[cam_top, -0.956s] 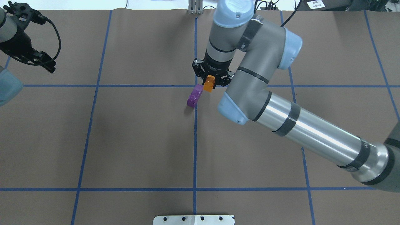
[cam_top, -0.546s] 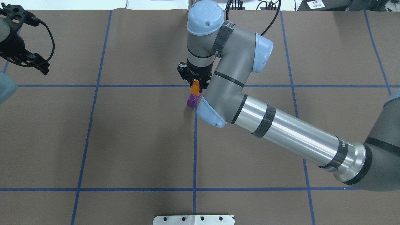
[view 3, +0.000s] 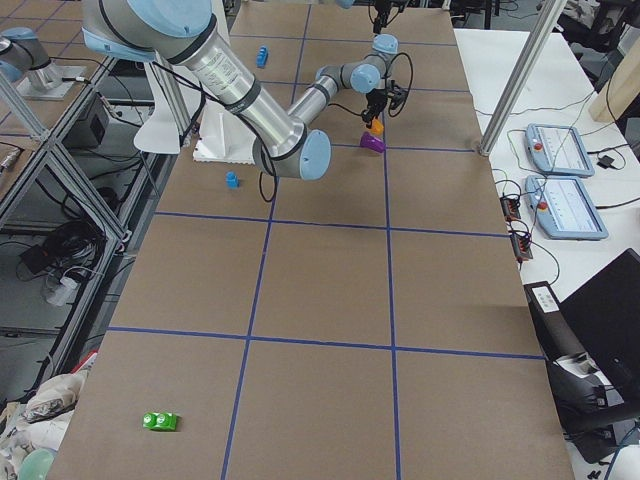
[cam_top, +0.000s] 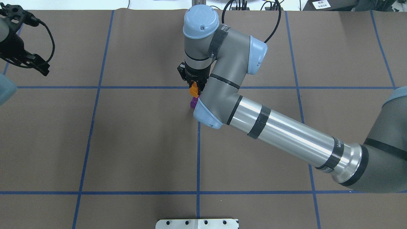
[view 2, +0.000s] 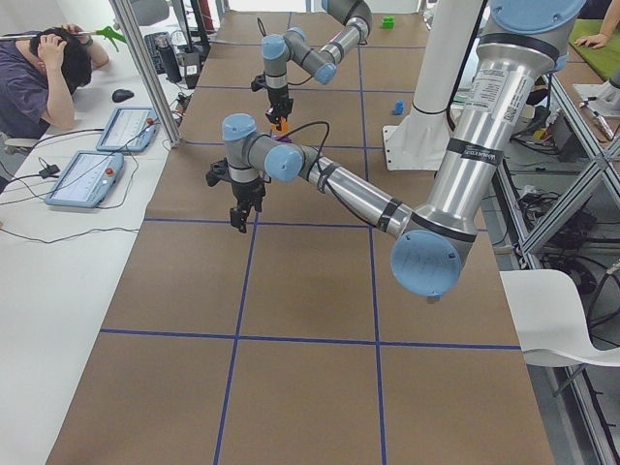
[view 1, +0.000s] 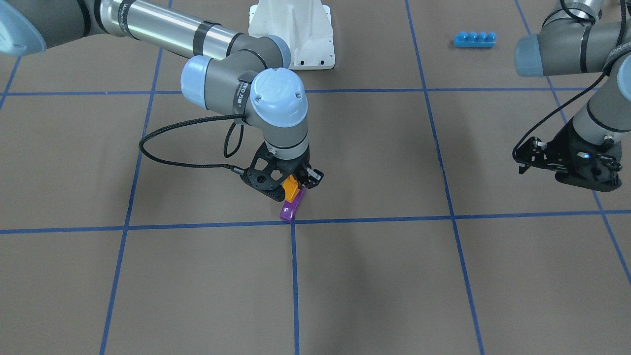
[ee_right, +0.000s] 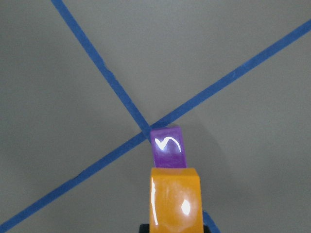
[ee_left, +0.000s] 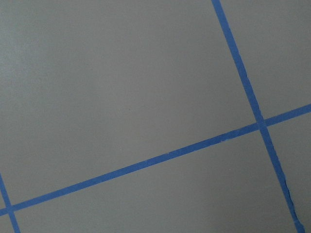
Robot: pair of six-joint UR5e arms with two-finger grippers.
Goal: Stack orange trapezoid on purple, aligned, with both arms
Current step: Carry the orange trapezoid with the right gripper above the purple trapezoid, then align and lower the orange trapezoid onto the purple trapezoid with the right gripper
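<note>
Bricks come first: the orange trapezoid (view 1: 292, 188) is pinched between the two black fingers of the right gripper (view 1: 293, 186), which points down to the table from the end of the right arm (view 1: 276, 106). The purple brick (view 1: 290, 209) lies directly under it on the brown table cover (view 1: 394, 286). The orange piece is over the end of the purple brick that is farther from the tape crossing (view 1: 293, 222). I cannot tell if the two bricks touch or if a thin gap remains.

The purple brick has its other end right at the tape crossing, on the side toward the robot's base, and it lies at an angle to both blue lines. In the right wrist view the orange trapezoid (ee_right: 175, 201) fills the bottom middle. The glossy purple brick (ee_right: 167, 148) shows just beyond it and reaches up to the tape crossing (ee_right: 146, 130). From overhead, the orange trapezoid (cam_top: 193, 90) is seen under the right gripper (cam_top: 194, 87), and only a small corner of the purple brick (cam_top: 192, 102) shows beside the arm's light-blue cap.

The left gripper (view 1: 525, 158) hangs well apart from the tape crossing, on the robot's left side, with nothing seen in it. Its fingers are spread. Its wrist view shows only table cover and blue tape.

A blue four-stud brick (view 1: 474, 39) lies well apart from the crossing, toward the robot's base and near the left arm (view 1: 562, 47).
</note>
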